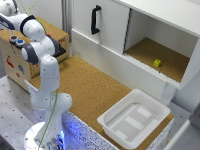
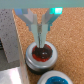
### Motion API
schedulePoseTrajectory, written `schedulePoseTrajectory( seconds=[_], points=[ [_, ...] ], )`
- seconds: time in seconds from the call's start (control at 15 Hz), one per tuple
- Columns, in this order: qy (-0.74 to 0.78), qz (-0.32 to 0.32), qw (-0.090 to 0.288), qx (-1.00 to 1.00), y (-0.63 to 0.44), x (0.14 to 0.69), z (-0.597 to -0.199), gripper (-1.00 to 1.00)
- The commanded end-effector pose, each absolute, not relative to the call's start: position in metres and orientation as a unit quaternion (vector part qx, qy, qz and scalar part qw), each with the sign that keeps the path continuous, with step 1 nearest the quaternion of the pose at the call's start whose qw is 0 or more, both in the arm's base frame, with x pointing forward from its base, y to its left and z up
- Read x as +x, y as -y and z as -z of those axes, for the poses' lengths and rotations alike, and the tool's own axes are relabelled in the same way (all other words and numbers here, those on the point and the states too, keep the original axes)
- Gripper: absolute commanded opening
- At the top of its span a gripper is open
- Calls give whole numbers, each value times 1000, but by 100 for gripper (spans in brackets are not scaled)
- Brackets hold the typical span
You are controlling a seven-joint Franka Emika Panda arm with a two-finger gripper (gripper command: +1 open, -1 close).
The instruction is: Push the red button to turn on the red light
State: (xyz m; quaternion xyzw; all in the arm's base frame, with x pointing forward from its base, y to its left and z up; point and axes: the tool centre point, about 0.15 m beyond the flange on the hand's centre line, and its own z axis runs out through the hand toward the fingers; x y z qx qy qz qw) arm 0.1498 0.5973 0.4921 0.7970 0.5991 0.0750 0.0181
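In the exterior view, your arm (image 1: 42,75) reaches over the wooden box (image 1: 15,60) at the far end of the cork desk (image 1: 90,90). From here you cannot make out the tool; the arm's own links hide it. Take the white bin (image 1: 134,120) as your landmark. It sits at the desk's near corner, shallow and open, and nothing lies in it. Beyond the bin, across the desk, stands the white cabinet (image 1: 107,22) with its black handle (image 1: 95,19). Its open compartment holds one small yellow-green cube (image 1: 157,63) on a cork floor, and nothing else that you can see. The wooden box and the arm are well apart from the bin, on the opposite end of the desk.

In the wrist view, the tool (image 2: 42,36) has its fingers drawn together, nearly closed, gripping nothing. Their tips sit right at the dark red cap of the red button (image 2: 42,51), which rests in its pale ring base on cork. The blue button (image 2: 56,79) lies just beside it. To do this step well, I judge you should press straight down along the cap's centre, keep the fingers narrow so they act as one point, and avoid drifting toward the blue cap. No light is visible here, so you cannot tell whether it is on.
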Motion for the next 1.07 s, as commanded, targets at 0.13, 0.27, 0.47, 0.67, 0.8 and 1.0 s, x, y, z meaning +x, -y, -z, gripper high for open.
schedulePoseTrajectory(
  seconds=[0.13, 0.27, 0.47, 0.67, 0.8, 1.0],
  points=[
    [-585, 35, 48, 809, -646, 171, -478, -100],
    [-582, 41, 51, 811, -647, 173, -469, -100],
    [-578, 60, 59, 812, -640, 173, -452, -100],
    [-575, 63, 58, 813, -633, 168, -449, -100],
    [-569, 19, 49, 821, -635, 163, -482, -100],
    [-551, -30, 46, 833, -631, 160, -536, -100]
  ],
)
